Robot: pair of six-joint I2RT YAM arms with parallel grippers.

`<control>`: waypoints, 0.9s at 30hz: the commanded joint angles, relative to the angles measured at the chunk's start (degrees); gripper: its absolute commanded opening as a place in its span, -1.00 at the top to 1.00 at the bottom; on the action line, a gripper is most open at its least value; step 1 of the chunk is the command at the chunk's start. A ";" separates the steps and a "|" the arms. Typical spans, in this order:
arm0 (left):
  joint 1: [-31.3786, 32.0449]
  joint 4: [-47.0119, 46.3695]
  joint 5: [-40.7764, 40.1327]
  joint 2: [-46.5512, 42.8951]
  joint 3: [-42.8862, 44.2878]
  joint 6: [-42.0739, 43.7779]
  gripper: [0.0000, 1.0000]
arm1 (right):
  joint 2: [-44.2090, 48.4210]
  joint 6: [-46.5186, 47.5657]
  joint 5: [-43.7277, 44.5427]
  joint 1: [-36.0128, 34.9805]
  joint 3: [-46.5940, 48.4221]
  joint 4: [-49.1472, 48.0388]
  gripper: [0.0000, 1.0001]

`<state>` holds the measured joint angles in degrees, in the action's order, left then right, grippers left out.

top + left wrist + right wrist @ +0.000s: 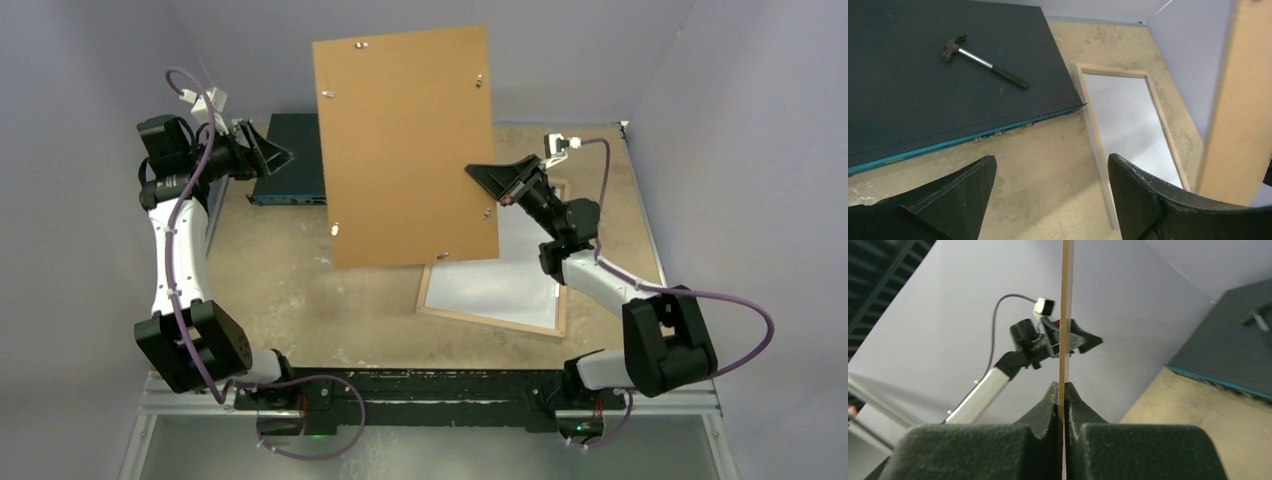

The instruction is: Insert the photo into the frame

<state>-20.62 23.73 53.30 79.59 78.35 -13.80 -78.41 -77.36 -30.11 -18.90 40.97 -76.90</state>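
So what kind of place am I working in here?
Most likely a robot test cell: plain panel walls box in a worn tabletop, the left arm and right arm sit bolted to a rail at its edge, and a hammer lies on a dark box.

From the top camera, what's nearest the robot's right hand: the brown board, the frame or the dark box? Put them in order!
1. The brown board, pinched in the right hand.
2. The frame, on the table just below.
3. The dark box, far across on the left.
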 commanded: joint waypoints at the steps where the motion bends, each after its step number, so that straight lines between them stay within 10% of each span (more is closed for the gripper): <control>1: 0.09 5.47 -1.92 0.65 1.75 8.30 -0.60 | 3.34 -2.98 2.15 4.57 -5.14 -5.45 1.00; 18: 18.93 16.51 -12.80 9.18 0.53 25.03 -0.50 | 26.66 -0.47 -6.97 26.36 -28.63 21.23 1.00; 27: 28.04 17.21 -15.49 17.68 4.50 27.57 -0.44 | 29.44 19.24 -13.48 34.43 -20.02 49.70 1.00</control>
<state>5.15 40.03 38.92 94.11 78.83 11.22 -51.29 -67.53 -40.16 13.39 14.57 -36.34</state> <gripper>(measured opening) 0.730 0.025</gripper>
